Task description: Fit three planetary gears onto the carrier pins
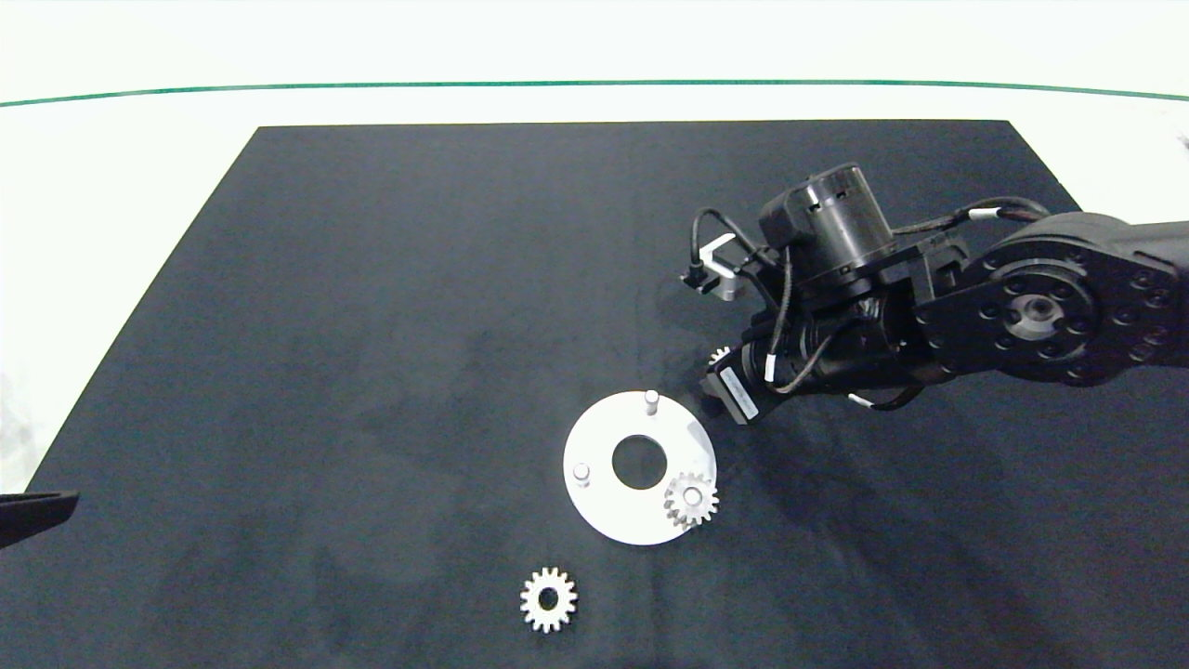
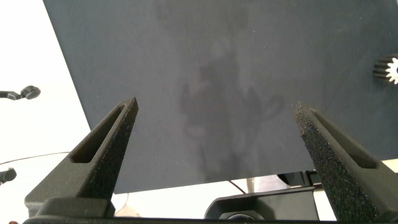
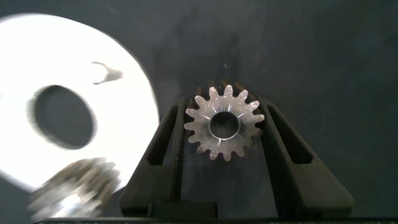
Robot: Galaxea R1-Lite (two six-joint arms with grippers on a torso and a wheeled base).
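A white round disc (image 1: 604,511) lies on the dark mat, with two bare carrier pins (image 1: 651,400) (image 1: 581,472) standing on it. One planetary gear (image 1: 690,499) sits on the disc's near-right part, where it hides whatever is under it. My right gripper (image 1: 720,358) hovers just past the disc's far-right rim, shut on a second gear (image 3: 224,121) held flat between its fingers (image 3: 286,155). The disc (image 3: 124,112) lies beside that gear in the right wrist view. A third gear (image 1: 548,599) (image 2: 387,68) lies loose on the mat nearer than the disc. My left gripper (image 2: 216,107) is open and holds nothing.
The black mat (image 1: 372,325) covers most of the white table. The left arm (image 1: 37,514) is parked at the mat's near-left edge. The right arm (image 1: 1022,307) reaches in over the mat's right side.
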